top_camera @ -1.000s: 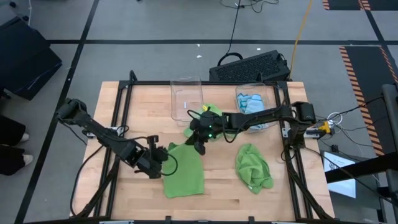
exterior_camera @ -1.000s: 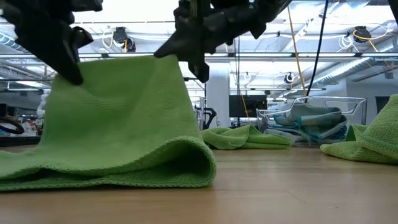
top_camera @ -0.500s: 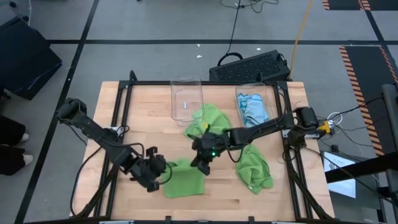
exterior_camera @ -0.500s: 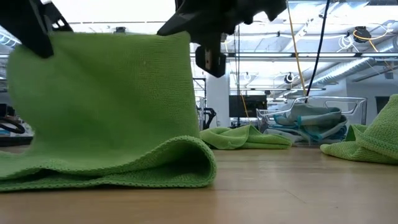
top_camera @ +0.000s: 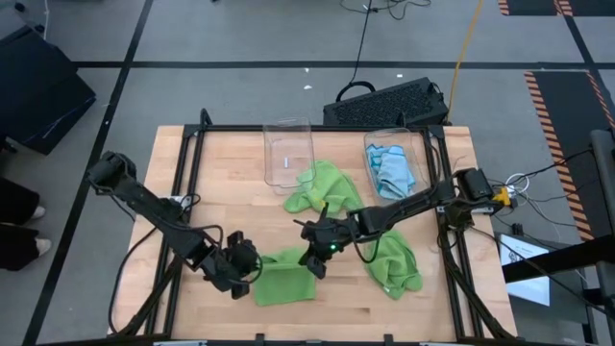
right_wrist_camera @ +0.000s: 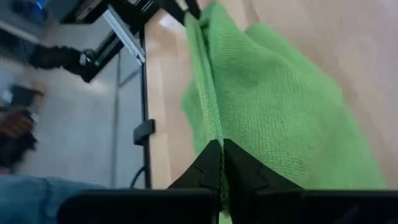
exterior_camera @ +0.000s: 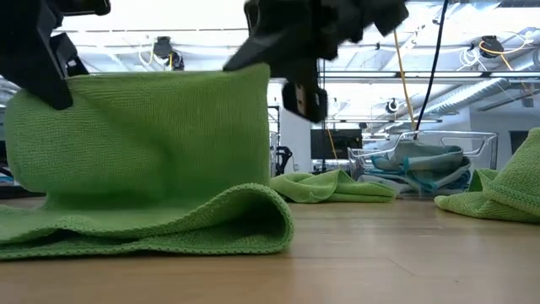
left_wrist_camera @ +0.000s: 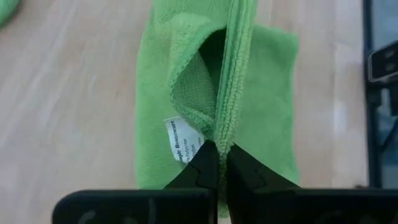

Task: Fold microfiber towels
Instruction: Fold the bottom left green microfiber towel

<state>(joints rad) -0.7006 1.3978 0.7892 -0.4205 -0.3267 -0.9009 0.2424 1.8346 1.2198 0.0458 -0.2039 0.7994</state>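
A lime green towel [top_camera: 283, 281] lies near the table's front edge, between my two grippers. Its upper edge is held up and its lower part [exterior_camera: 126, 238] lies on the table, with a rounded fold at the right in the low view. My left gripper [top_camera: 240, 265] is shut on the towel's left corner. My right gripper [top_camera: 313, 261] is shut on its right corner. Two more green towels lie loose: one crumpled [top_camera: 323, 186] behind the held towel, one [top_camera: 394, 259] to the right. My left gripper pinches the towel's hemmed edge [left_wrist_camera: 225, 134] between its two fingers at a corner, next to a white label [left_wrist_camera: 183, 143]. The held edge is lifted clear; the cloth hangs below it onto the table. My right gripper pinches the towel's hemmed edge [right_wrist_camera: 214, 130] between its two fingers at the opposite corner. The edge [exterior_camera: 169, 76] runs fairly straight between both grippers, and the cloth hangs from it down to the part on the table.
Two clear plastic bins stand at the back: one empty [top_camera: 288, 154], one [top_camera: 390, 165] holding light blue towels. A black frame rail [top_camera: 192, 183] runs along the table's sides. Bare wood shows at the left [top_camera: 183, 163].
Both grippers have gone toward the table's near edge, staying shut on the towel's upper edge. That edge has been carried over the part lying on the table, so the towel has folded over itself and looks shorter from above. The lower part has stayed where it was.
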